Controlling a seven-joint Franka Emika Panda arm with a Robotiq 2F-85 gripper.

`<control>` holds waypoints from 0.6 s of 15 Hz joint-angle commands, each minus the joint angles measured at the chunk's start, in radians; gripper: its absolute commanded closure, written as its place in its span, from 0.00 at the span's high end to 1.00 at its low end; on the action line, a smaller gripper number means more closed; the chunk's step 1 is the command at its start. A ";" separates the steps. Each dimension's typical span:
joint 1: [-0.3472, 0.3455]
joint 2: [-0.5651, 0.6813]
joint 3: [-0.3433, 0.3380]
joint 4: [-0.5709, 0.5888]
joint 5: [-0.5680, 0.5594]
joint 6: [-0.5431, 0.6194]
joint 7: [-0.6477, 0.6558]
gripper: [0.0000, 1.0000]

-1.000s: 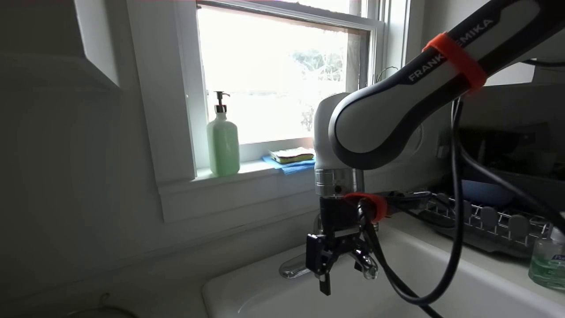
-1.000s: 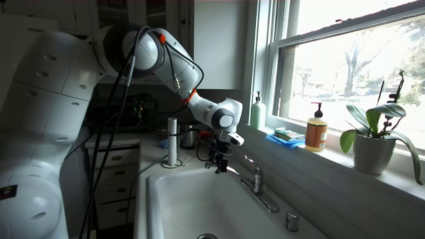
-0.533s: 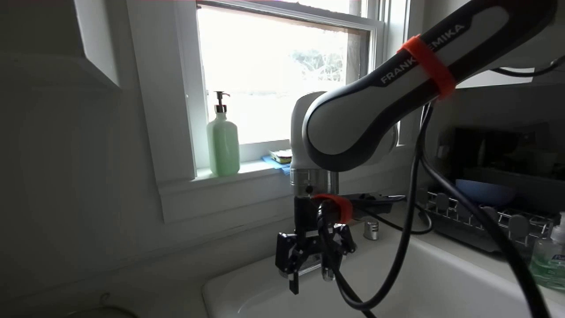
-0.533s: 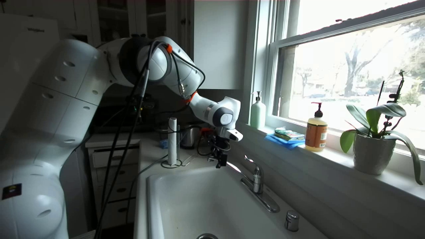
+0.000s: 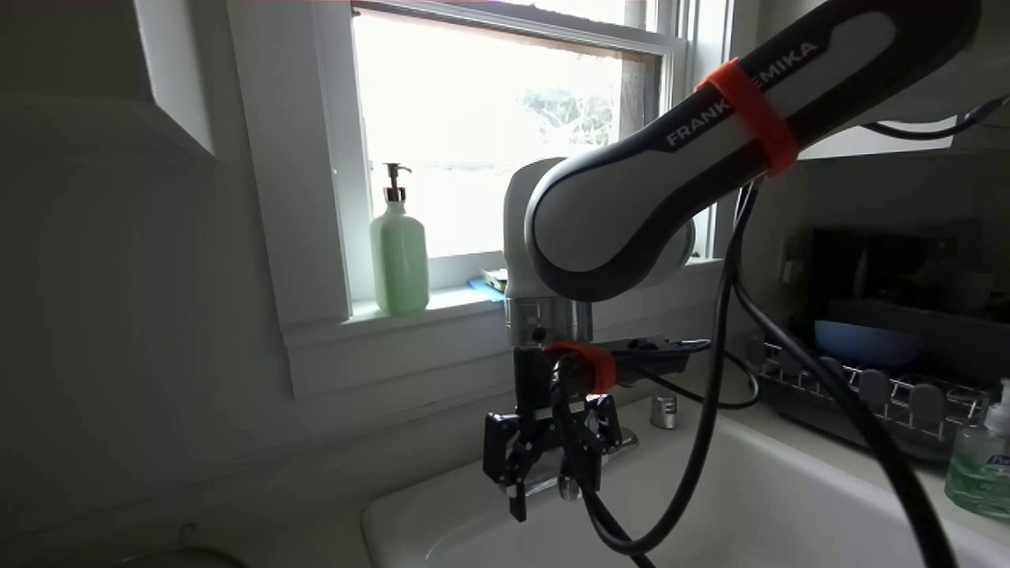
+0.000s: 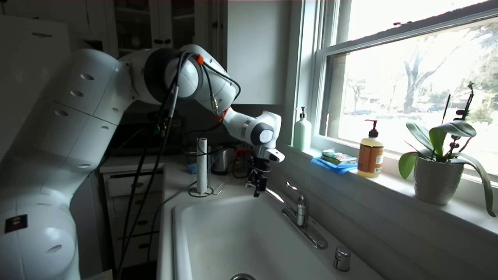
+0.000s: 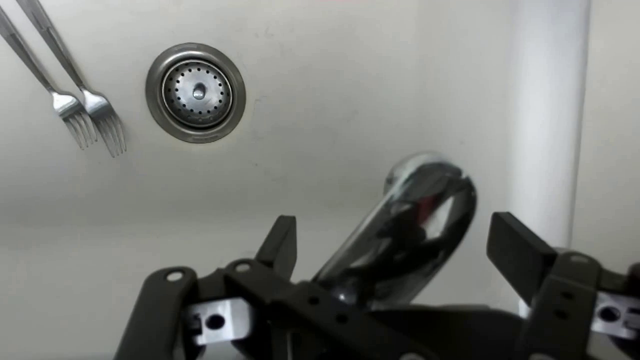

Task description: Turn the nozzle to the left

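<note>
overexposed window (image 5: 481,134), dim wall (image 5: 142,331) beside it, reflections along the nozzle (image 7: 400,237), its edges slightly blurred

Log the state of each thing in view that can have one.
Black two-fingered gripper, open, holding nothing.
Long chrome faucet spout, between the open jaws, gaps either side.
Small chrome lever handle, tilted upward.
Pale green pump bottle, upright.
Orange-labelled pump bottle, upright.
Clear pump bottle, upright, partly full.
Two metal forks, lying side by side.
Round metal strainer, seated in drain.
White-framed window, open or shut unclear.
</note>
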 commanded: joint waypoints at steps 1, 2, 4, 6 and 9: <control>0.020 -0.041 -0.006 -0.004 -0.038 -0.029 0.008 1.00; 0.021 -0.053 -0.005 -0.011 -0.046 -0.036 0.007 1.00; 0.027 -0.086 -0.004 -0.028 -0.062 -0.052 0.011 1.00; 0.031 -0.123 0.000 -0.039 -0.074 -0.067 0.008 1.00; 0.038 -0.172 0.005 -0.035 -0.093 -0.092 0.016 1.00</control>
